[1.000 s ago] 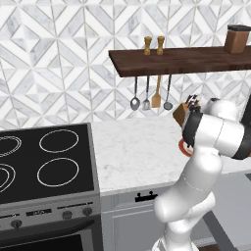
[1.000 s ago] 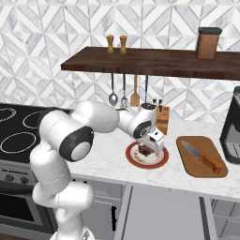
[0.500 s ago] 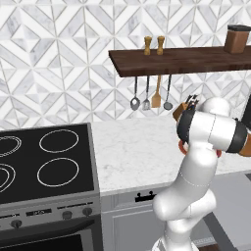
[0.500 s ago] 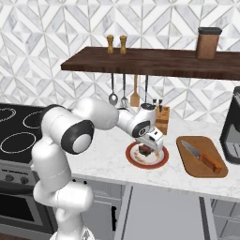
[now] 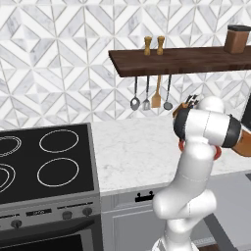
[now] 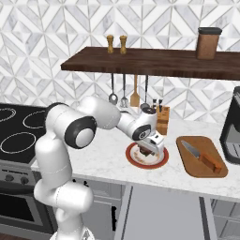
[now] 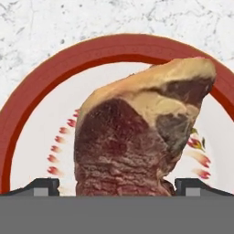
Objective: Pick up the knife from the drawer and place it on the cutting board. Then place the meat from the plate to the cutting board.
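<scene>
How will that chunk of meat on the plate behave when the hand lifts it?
The meat looks thick and lumpy, so it probably holds shape rather than flopping. Its fatty cap may be slick between the fingertips. It seems light against the plate.

Meat (image 7: 141, 132), dark red with a pale fatty edge, on the red-rimmed plate (image 6: 132, 161); knife (image 6: 200, 156) lies diagonally on the cutting board (image 6: 187, 165), just beside.

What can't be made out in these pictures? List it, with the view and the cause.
- The meat in the right base view: the gripper covers it.
- The plate and cutting board in the left base view: the arm blocks them.
</scene>
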Controlling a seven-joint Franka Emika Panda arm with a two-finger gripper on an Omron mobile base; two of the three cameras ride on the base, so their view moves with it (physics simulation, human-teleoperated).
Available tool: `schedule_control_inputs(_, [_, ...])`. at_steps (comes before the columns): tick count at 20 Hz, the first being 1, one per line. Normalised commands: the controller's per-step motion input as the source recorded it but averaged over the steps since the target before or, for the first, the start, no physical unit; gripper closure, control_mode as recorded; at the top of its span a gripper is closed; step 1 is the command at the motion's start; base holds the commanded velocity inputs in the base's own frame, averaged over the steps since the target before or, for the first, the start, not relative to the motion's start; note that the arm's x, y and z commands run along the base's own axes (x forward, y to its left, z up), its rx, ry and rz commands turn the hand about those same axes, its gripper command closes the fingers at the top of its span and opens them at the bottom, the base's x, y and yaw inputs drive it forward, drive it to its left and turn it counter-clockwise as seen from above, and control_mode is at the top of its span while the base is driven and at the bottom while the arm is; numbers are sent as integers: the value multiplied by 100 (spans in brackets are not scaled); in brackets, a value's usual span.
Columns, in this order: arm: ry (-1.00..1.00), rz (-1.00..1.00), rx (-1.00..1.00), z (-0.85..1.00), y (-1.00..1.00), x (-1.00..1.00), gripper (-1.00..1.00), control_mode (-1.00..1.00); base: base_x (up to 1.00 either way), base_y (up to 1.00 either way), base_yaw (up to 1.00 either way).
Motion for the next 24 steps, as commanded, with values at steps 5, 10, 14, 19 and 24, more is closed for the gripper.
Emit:
schedule_control_inputs(5, [1,0,0,-37,11,-2,100,-100,0,0,0])
schedule_control_inputs(10, [-2,0,0,2,4,-20,100,-100,0,0,0])
schedule_control_inputs(14, [-6,-2,0,62,-10,-52,100,-100,0,0,0])
schedule_control_inputs(19, [-5,-8,0,89,-64,-41,100,-100,0,0,0])
schedule_control_inputs(24, [0,-12,0,72,-90,0,100,-100,0,0,0])
